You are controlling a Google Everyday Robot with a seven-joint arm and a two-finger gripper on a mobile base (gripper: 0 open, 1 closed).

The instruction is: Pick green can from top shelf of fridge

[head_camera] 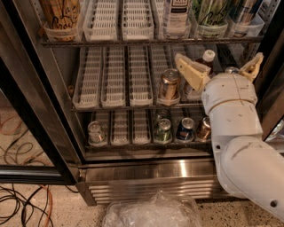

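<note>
Tool hangs w/ fingers spread wide, gripping nothing, in front of the fridge's middle rack at the right, just beside a copper-gold can. Green can stands upright on the top shelf near its right end, above the tool & apart from it.

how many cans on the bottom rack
5: a silver can at left; two short green cans, one behind the other, a blue can and a copper can at right, below the open gripper. The arm may hide more.
</note>
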